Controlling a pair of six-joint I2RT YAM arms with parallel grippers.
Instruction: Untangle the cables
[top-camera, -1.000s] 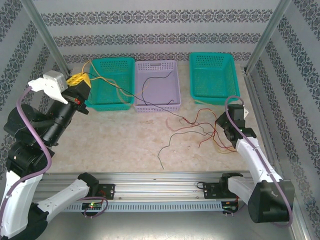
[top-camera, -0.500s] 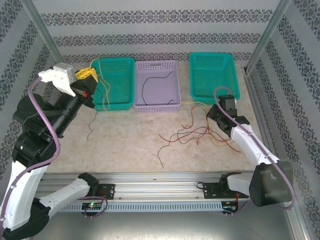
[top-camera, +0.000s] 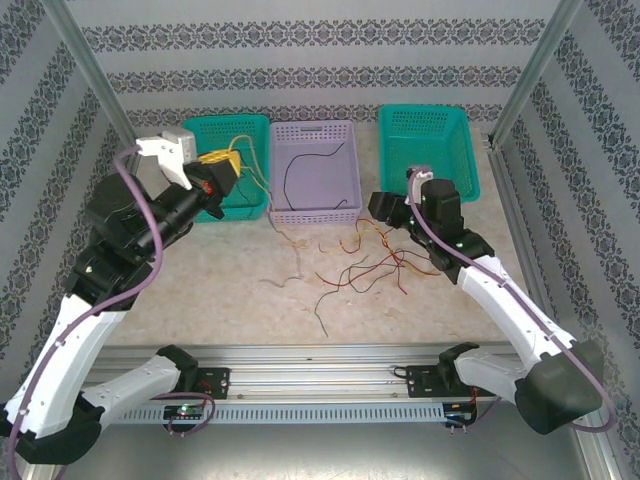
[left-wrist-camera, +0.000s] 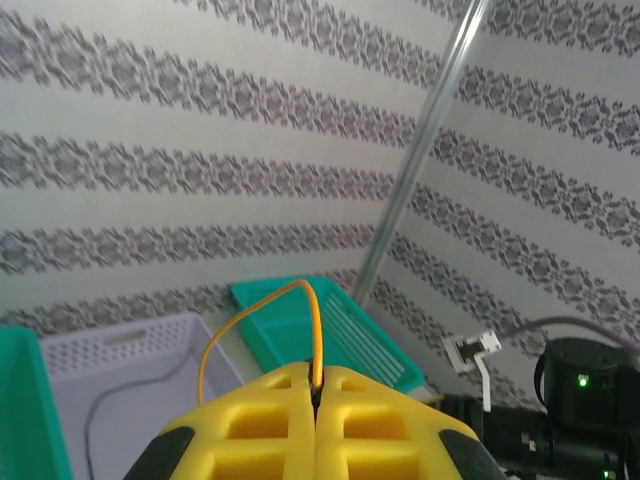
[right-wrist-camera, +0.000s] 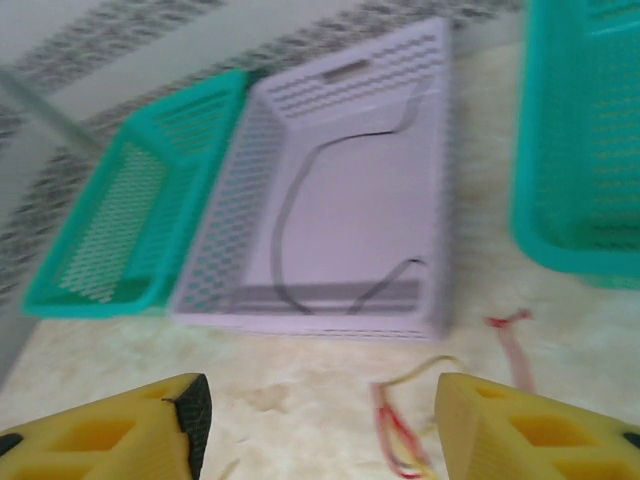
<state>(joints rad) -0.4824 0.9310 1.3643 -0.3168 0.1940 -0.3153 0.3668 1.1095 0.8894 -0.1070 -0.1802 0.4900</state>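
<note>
The left gripper (left-wrist-camera: 315, 400) is raised over the left basket (top-camera: 215, 121), jaws pinched tight on a yellow cable (left-wrist-camera: 316, 340). That cable arches up out of the fingers and trails down toward the table (top-camera: 200, 290). Whether its far end still joins the heap I cannot tell. The purple basket (top-camera: 315, 127) holds one black cable (top-camera: 287, 180), lying free. In front of it on the table lies the tangle (top-camera: 375, 265) of red, black and yellow, spread mostly left to right, with one dark tail running toward the near edge. The right gripper (right-wrist-camera: 320, 430) hovers over the tangle, jaws wide and empty, so the right arm is much the nearer. The right basket (top-camera: 428, 112) stands behind it. The overhead view gives the tangle's whole spread. The right wrist view adds that a yellow-red strand (right-wrist-camera: 392, 440) lies between the fingers, closer to the right one, running roughly along the line of reach. The left wrist view makes that pinch plain.
</note>
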